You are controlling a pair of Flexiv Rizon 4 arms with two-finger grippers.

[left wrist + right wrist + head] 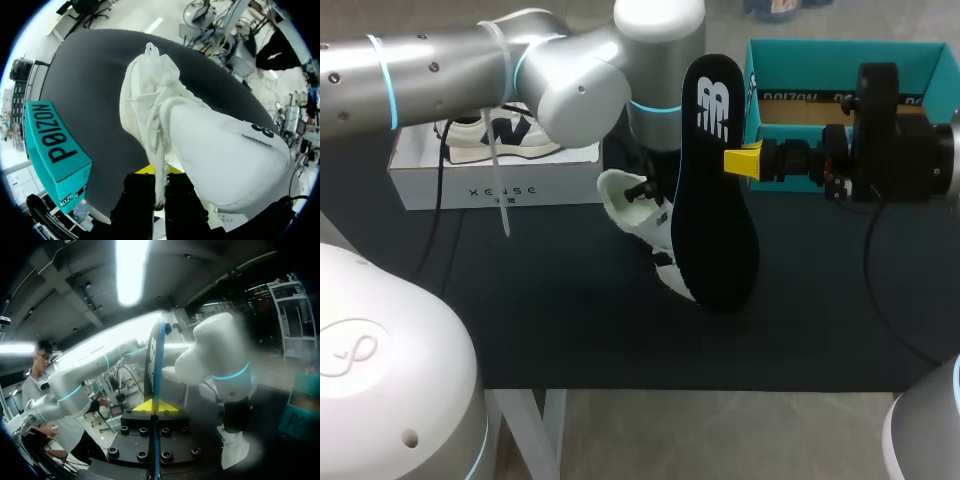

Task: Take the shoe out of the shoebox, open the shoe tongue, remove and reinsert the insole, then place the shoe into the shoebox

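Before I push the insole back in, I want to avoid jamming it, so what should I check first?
1. Insole clamped in the right pincer: ok, held upright from both sides.
2. Shoe held by the left pincer: ok.
3. Shoe opening turned toward the insole: no; it faces up in the head view.
4. Tongue pulled open: cannot tell.
5. Shoebox open and out of the way: ok, it stands behind the right pincer.
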